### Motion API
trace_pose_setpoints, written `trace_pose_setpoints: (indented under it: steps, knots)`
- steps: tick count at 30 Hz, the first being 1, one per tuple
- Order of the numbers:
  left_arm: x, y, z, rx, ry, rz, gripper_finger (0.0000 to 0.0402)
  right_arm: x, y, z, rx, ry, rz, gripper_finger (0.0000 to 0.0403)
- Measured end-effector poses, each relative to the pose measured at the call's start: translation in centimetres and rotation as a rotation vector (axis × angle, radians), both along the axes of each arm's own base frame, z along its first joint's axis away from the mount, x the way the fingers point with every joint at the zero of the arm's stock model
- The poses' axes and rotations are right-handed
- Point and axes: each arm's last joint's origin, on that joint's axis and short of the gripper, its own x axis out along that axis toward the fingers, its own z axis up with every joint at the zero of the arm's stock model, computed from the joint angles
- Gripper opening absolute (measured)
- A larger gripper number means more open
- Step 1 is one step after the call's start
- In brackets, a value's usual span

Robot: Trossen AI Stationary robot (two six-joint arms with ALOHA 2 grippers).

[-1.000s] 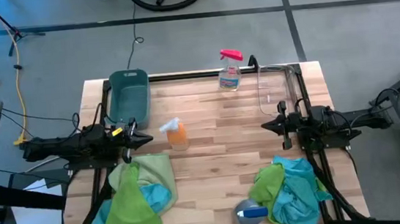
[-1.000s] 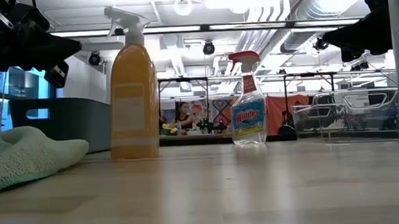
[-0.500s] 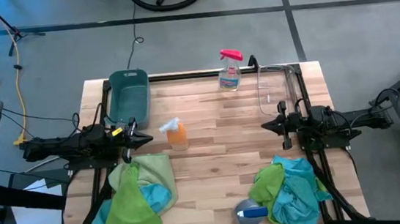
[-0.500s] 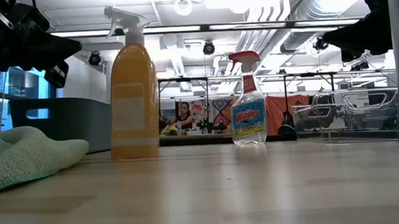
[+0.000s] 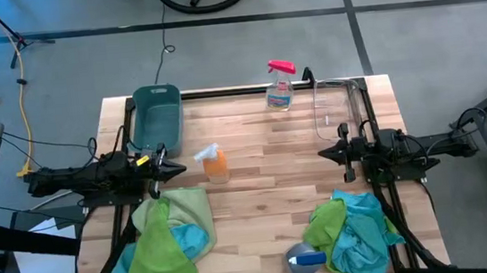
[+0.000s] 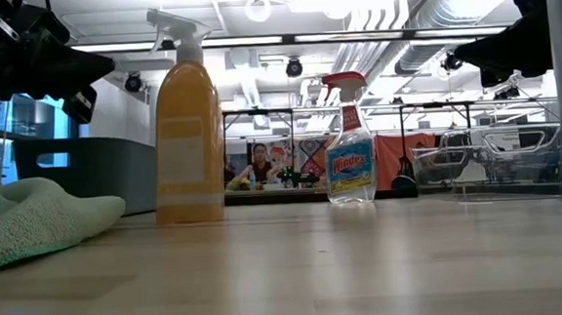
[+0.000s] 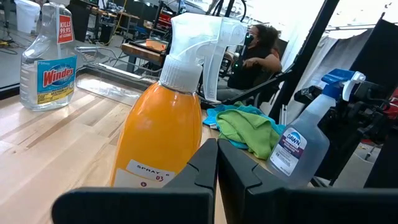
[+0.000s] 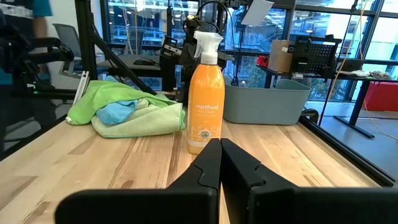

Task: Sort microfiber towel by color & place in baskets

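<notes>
Towels: soft plush heaps, green-and-blue, lower left (image 5: pixel 165 238) and lower right (image 5: pixel 353 232) on wood-plank surface (image 5: pixel 264 166). Teal opaque tub (image 5: pixel 156 115) upper left; clear tub (image 5: pixel 331 106) upper right. Left hand (image 5: pixel 178 168), right hand (image 5: pixel 324 154): closed, empty.

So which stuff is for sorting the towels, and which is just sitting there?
For the job:
left towel pile
right towel pile
teal tub
clear tub

Just sitting there:
orange spray bottle
Windex bottle
Dawn bottle
</notes>
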Motion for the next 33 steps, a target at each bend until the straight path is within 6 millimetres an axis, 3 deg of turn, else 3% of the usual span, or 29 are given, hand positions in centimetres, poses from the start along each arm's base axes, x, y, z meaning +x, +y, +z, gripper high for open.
trace_pose_setpoints:
  steps: [24, 29, 33]
  knots:
    - [0.0, 0.0, 0.0, -0.002, 0.0, 0.0, 0.0, 0.0, 0.0, 0.0, 0.0, 0.0, -0.001, 0.0]
    - [0.0, 0.0, 0.3, -0.116, -0.028, -0.004, 0.0, 0.0, 0.0, 0.0, 0.0, -0.001, 0.0, 0.0]
    - [-0.1, 0.0, 1.1, -0.321, -0.106, -0.024, 0.0, 0.0, 0.0, 0.0, 0.0, 0.0, 0.0, 0.0]
